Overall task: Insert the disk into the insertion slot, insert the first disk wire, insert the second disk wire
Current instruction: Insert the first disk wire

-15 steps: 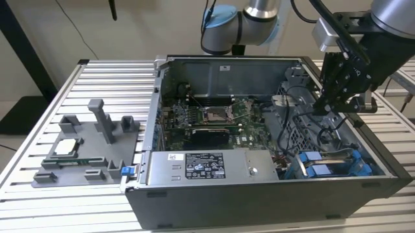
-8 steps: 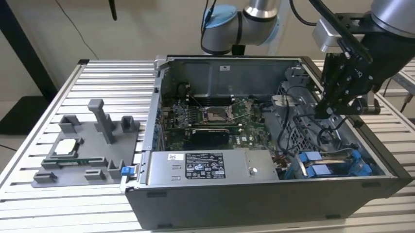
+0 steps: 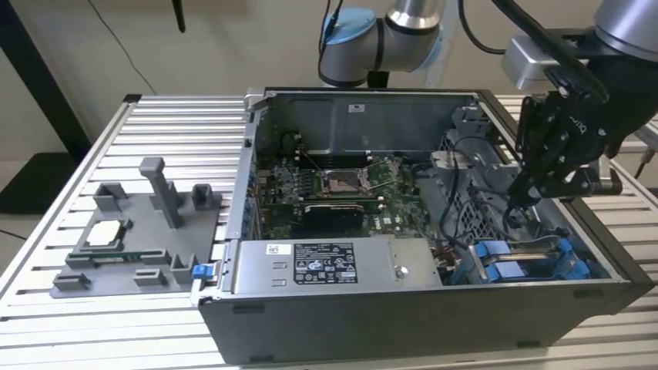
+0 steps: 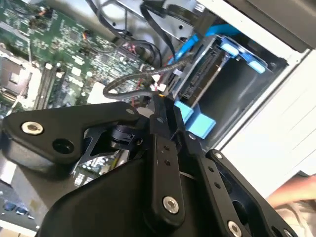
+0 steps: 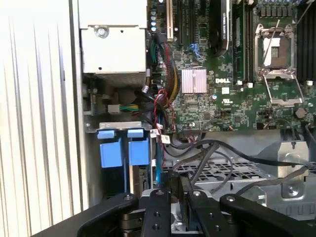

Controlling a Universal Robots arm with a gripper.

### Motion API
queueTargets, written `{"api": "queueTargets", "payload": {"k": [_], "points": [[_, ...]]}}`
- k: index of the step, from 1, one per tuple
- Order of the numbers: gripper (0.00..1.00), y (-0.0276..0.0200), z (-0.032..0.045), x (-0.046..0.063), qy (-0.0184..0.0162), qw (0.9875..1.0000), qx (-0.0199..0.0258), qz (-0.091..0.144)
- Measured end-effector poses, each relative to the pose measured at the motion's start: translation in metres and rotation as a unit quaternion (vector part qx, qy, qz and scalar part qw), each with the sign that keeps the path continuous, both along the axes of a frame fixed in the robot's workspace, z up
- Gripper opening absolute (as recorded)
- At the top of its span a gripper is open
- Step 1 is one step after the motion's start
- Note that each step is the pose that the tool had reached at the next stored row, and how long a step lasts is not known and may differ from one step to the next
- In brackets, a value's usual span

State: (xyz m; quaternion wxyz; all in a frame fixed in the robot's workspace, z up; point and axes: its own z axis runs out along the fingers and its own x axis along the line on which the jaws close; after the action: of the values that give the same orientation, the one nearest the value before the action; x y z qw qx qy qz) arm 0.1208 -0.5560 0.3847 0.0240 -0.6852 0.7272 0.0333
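Arm drops in from the top of the exterior view's right, wrist bent over. The black linkage gripper [image 3: 519,196] points down into the open dark grey computer case [image 3: 411,331], just above the grey metal drive bay with blue rails [image 3: 535,266]. Fingers are drawn nearly together. In the first wrist view a thin black wire [image 5: 202,159] runs right up to the fingertips [image 5: 173,185]; can't tell if it's actually pinched. Silver-grey disk in its bright blue carrier [image 4: 205,74] sits inside the bay, with the blue tabs [image 5: 109,150] at the bay mouth. Print: white label [image 3: 323,262] on the grey power-supply box [image 3: 391,266], white lettering on the green motherboard [image 5: 217,94].
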Motion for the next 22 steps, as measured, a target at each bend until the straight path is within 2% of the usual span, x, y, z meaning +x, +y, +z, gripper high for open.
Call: {"api": "queueTargets", "payload": {"k": [2,3,7,11,14,18,20,22], "points": [[0.0,-0.0034,-0.0001,0.0,0.0,1.0,-0.0089,0.0],[0.0,-0.005,-0.0007,0.0,-0.0001,0.9999,-0.0106,0.0],[0.0,-0.0089,-0.0042,0.001,-0.0009,0.9999,-0.0159,0.0],[0.0,-0.0114,-0.0088,0.007,-0.0038,0.9998,-0.0176,0.0],[0.0,-0.0139,-0.0116,0.013,-0.0077,0.9998,-0.0175,0.0],[0.0,-0.0155,-0.0148,0.016,-0.0149,0.9997,-0.0176,0.0],[0.0,-0.0158,-0.0165,0.016,-0.0192,0.9997,-0.0175,0.0],[0.0,-0.0158,-0.0177,0.016,-0.0249,0.9995,-0.0176,0.0]]}}
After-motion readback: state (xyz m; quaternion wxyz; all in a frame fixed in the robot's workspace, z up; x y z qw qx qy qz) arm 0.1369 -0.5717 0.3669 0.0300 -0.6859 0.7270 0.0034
